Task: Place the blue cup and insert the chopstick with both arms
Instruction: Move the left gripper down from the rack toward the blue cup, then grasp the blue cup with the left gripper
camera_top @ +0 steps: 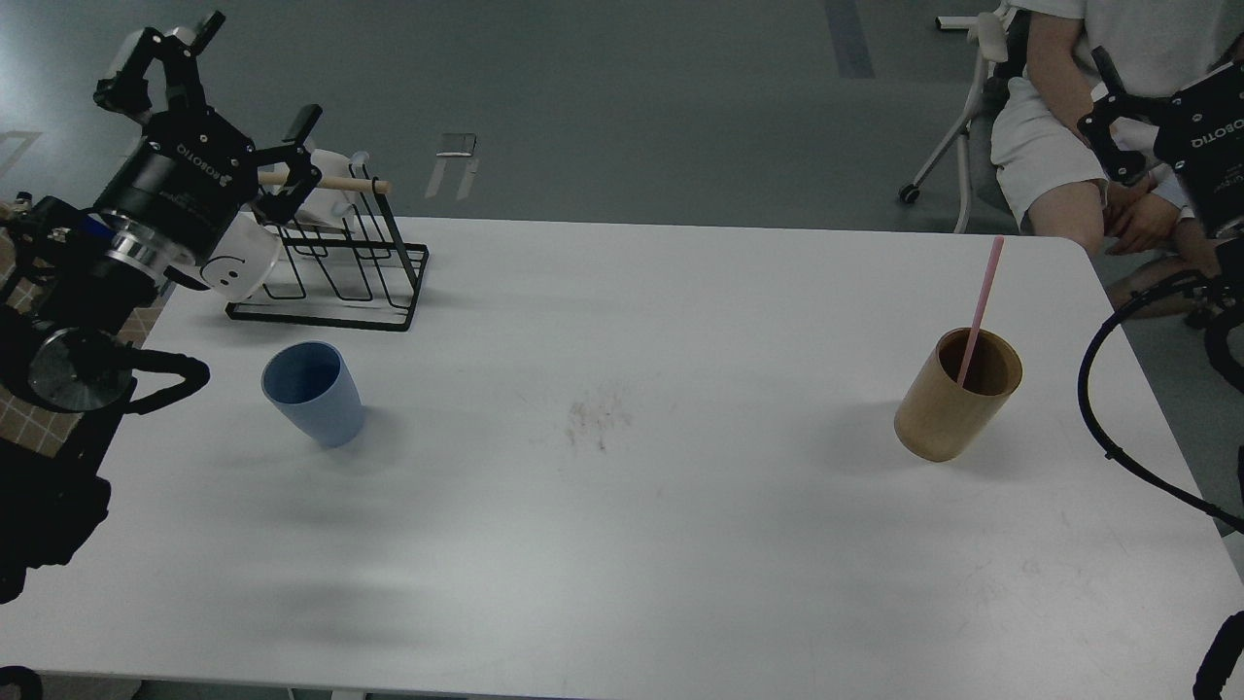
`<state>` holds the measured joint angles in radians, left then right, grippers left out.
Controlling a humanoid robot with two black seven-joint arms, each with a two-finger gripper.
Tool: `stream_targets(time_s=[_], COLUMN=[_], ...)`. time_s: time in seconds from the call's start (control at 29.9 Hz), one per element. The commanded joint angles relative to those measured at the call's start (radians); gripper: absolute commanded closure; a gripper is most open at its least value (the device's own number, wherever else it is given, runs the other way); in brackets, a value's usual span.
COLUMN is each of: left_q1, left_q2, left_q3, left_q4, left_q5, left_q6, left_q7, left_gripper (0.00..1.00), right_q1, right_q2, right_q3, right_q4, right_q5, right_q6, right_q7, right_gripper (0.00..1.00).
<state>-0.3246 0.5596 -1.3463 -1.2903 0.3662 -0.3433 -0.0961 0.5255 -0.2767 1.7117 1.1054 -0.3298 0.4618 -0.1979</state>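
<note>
The blue cup (313, 391) stands upright on the white table (680, 544) at the left, mouth open. The pink chopstick (982, 301) leans inside a tan wooden cylinder (957, 397) at the right. My left gripper (216, 83) is open and empty, raised above the table's far left corner, behind the cup and beside the wire rack. My right gripper (1191, 73) is raised off the table's far right corner, well above and right of the chopstick. One spread finger (1108, 117) shows; the other is past the frame's edge.
A black wire rack (389, 292) with a pale wooden rod (335, 182) stands at the far left, with a white smiley mug (233, 264) against it. A seated person (1069, 146) is behind the far right corner. A faint smudge (598, 418) marks mid-table.
</note>
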Motion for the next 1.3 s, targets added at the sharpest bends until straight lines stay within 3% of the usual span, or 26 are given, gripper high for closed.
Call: stream_targets(time_s=[0.0, 0.1, 0.33, 0.43, 0.47, 0.57, 0.77, 1.07, 1.27], left_q1=[0.111, 0.205, 0.245, 0.245, 0.245, 0.277, 0.297, 0.231, 0.213], left_q2=[0.107, 0.238, 0.462, 0.52, 0.545, 0.597, 0.608, 0.551, 0.494], left_q3=[-0.036, -0.1, -0.108, -0.111, -0.106, -0.085, -0.048, 0.186, 0.223], left_q4=[-0.136, -0.248, -0.265, -0.279, -0.302, -0.407, -0.469, -0.445, -0.396], left_q5=[0.042, 0.149, 0.552, 0.718, 0.793, 1.059, 1.404, 1.522, 1.536], left_q6=[0.033, 0.021, -0.077, -0.103, -0.108, -0.108, -0.108, -0.098, -0.098], left_q7=[-0.005, -0.01, -0.024, -0.082, -0.12, -0.155, -0.16, -0.156, -0.152], left_gripper=[0.02, 0.03, 0.04, 0.04, 0.04, 0.04, 0.04, 0.07, 0.09], right_q1=[-0.016, -0.019, -0.018, -0.018, -0.019, -0.047, -0.055, -0.061, -0.064], right_q2=[-0.01, -0.01, -0.006, -0.007, -0.009, -0.009, -0.007, -0.01, -0.01], right_q3=[0.009, 0.025, 0.026, 0.026, 0.026, 0.026, 0.028, 0.037, 0.04], right_q4=[0.007, 0.017, 0.036, 0.045, 0.053, 0.08, 0.102, 0.116, 0.114], right_q5=[0.0, 0.0, 0.0, 0.0, 0.0, 0.0, 0.0, 0.0, 0.0], right_q6=[0.0, 0.0, 0.0, -0.002, -0.002, -0.002, -0.002, -0.002, -0.002], right_q7=[0.0, 0.0, 0.0, 0.0, 0.0, 0.0, 0.0, 0.0, 0.0], right_gripper=[0.0, 0.0, 0.0, 0.0, 0.0, 0.0, 0.0, 0.0, 0.0])
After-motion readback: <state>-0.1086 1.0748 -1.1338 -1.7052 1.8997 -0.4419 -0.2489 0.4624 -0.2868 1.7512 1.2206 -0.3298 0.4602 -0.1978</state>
